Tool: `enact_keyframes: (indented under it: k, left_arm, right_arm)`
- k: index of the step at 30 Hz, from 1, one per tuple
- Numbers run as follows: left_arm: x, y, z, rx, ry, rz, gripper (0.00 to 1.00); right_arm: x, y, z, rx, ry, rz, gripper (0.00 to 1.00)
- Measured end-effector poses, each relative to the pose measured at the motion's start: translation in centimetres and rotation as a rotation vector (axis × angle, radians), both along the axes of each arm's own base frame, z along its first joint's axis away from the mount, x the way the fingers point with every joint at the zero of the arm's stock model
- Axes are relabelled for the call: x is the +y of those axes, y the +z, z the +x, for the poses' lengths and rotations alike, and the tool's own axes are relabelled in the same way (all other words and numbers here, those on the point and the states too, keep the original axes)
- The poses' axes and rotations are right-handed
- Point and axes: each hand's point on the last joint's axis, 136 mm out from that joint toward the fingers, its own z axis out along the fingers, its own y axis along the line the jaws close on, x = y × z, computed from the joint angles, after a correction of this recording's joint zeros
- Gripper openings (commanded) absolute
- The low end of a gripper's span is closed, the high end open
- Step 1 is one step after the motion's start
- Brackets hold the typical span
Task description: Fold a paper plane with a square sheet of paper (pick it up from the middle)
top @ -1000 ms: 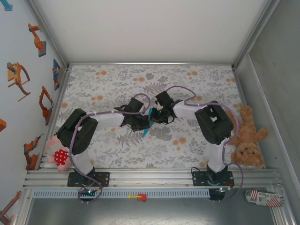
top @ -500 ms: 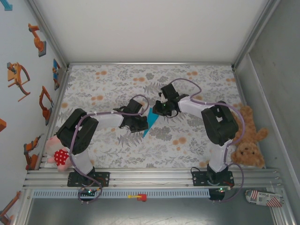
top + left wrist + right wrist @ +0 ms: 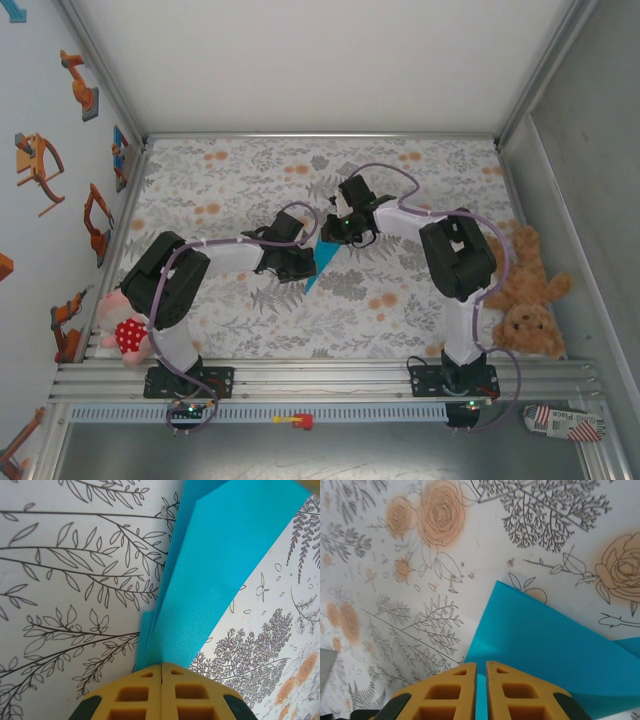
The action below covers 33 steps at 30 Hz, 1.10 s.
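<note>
A second ago the two grippers were bunched over the paper. They have since drawn apart, baring the turquoise paper plane (image 3: 316,265) between them, mid-table over the floral tablecloth (image 3: 220,190). On the left, the left gripper (image 3: 161,666) has its yellow fingers (image 3: 135,695) pressed together on the plane, whose folded layers narrow into the pinch. On the right, the right gripper (image 3: 481,667) is over the plane's other end, with a sliver of turquoise showing between its nearly closed fingers.
</note>
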Motion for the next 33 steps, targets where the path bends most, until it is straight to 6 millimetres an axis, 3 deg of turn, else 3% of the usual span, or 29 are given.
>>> enact_keyframes:
  k: [9,16,21,26,33]
  left_arm:
    - [-0.2,0.4,0.1,-0.001,-0.013,-0.005,0.11]
    - [-2.1,1.9,2.0,-0.039,-0.019,-0.065,0.12]
    - [-2.6,1.3,3.3,-0.041,-0.007,-0.062,0.1]
    - [-2.1,0.1,3.6,-0.035,0.01,-0.028,0.08]
    - [-1.8,0.0,3.9,-0.037,0.033,-0.012,0.05]
  right_arm:
    - [-0.2,-1.7,-0.2,0.029,0.008,-0.026,0.13]
    - [-0.1,-1.8,-0.1,0.028,0.009,-0.029,0.13]
    - [-0.1,-1.8,-0.1,0.028,0.009,-0.029,0.13]
    - [-0.1,-1.8,-0.1,0.028,0.009,-0.029,0.12]
    - [-0.4,-1.0,0.6,0.002,-0.014,-0.009,0.13]
